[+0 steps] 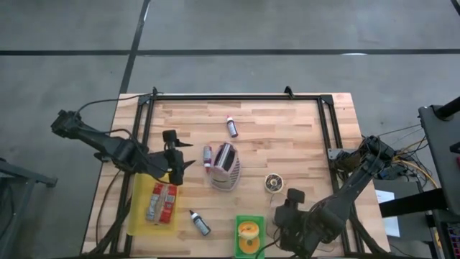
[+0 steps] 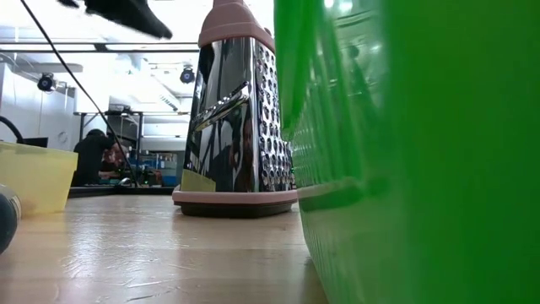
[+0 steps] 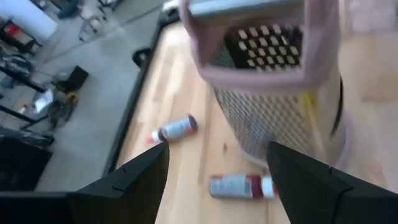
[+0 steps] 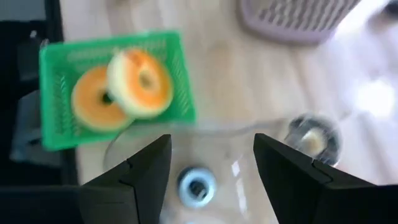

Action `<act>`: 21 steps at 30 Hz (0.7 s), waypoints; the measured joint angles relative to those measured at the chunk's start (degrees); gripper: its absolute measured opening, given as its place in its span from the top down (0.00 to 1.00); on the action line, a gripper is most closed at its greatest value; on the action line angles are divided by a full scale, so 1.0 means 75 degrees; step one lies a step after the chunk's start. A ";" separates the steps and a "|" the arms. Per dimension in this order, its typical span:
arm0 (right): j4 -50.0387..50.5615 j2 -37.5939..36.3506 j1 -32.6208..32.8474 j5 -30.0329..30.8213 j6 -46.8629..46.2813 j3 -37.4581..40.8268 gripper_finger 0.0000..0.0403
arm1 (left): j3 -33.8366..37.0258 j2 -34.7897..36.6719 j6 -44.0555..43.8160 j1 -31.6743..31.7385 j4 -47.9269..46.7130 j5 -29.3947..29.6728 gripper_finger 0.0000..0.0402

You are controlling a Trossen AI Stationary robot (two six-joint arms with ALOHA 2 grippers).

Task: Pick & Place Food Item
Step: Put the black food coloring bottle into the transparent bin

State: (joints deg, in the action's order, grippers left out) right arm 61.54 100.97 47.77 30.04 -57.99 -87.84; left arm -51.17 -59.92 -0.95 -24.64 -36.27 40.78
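Two orange-glazed doughnuts (image 4: 121, 90) lie in a green basket (image 1: 249, 237) at the table's near edge. A yellow bin (image 1: 152, 206) at the near left holds a red packet (image 1: 162, 201). My left gripper (image 1: 188, 162) is open and empty. It hovers just left of a pink-rimmed steel grater (image 1: 224, 166) and points at the grater (image 3: 273, 81). My right gripper (image 1: 282, 216) is open and empty, right of the green basket (image 4: 56, 68), with its fingers standing apart (image 4: 211, 140).
Small bottles lie at the far middle (image 1: 231, 126), beside the grater (image 1: 207, 155) and near the bin (image 1: 200, 223). A small round tin (image 1: 272, 183) sits right of the grater. A black frame (image 1: 237, 98) rims the table. A person (image 2: 89, 156) is far behind.
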 joint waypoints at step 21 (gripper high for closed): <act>0.0230 -0.0055 -0.0023 0.2830 0.2024 -0.0084 0.44 | 0.1105 -0.0819 -0.0570 -0.0917 0.0607 -0.4710 0.32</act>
State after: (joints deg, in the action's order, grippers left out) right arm 63.26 100.55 47.59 51.27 -42.81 -88.47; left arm -42.89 -66.06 -5.22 -31.52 -31.72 5.46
